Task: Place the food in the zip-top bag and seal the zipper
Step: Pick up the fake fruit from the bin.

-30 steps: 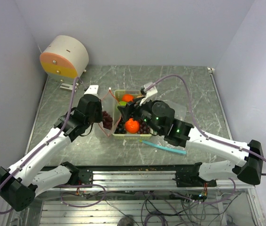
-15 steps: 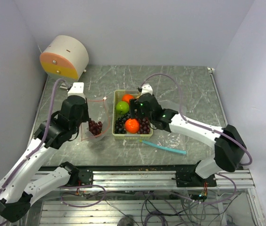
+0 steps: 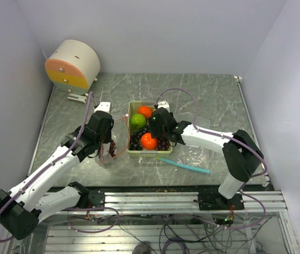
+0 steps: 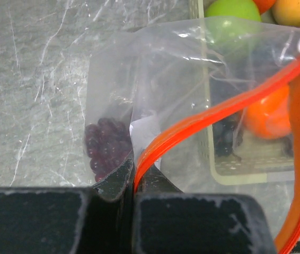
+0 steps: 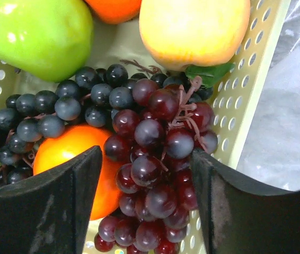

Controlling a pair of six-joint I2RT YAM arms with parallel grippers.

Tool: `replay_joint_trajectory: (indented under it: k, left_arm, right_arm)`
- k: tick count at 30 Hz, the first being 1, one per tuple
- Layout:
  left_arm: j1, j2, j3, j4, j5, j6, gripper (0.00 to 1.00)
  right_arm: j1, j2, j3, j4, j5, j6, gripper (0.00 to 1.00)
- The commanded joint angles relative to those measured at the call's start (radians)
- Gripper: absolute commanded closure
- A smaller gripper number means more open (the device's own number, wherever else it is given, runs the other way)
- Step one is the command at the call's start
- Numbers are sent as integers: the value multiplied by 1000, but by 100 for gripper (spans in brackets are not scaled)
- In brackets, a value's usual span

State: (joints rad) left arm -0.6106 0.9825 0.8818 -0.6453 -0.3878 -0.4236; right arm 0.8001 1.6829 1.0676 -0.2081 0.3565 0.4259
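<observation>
Loading fruit: left hand pinches the bag rim; right hand gapes over red grapes at the basket's five o'clock; next, close.

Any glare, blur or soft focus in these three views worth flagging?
Top external: evenly lit, sharp. Left wrist: glare streaks on the zip-top bag; the left pincer at the bottom edge looks soft. Right wrist: red grapes crisp, small highlights; right pincer dark and slightly blurred.

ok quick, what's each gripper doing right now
Left gripper: closed, pinching the zip-top bag at its zipper.
Right gripper: open, empty, over the red grapes.
</observation>
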Motion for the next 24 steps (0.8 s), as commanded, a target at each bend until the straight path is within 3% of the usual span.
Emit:
replay_joint_trajectory:
  k: [1, 7, 14, 24]
  left_arm:
    - [-5, -30, 11, 57, 4, -11, 93]
    - [-5, -42, 5, 68, -7, -16, 93]
    - [-5, -43, 2, 102, -16, -31, 93]
    - [-5, 26, -2, 268, 23, -51, 93]
  right_arm:
    - [-9, 57, 18, -17, -14, -6, 41]
    - [-10, 59, 36, -31, 2, -12, 99]
    - [-10, -124, 34, -36, 4, -14, 100]
    - [-9, -406, 3, 50, -209, 0, 100]
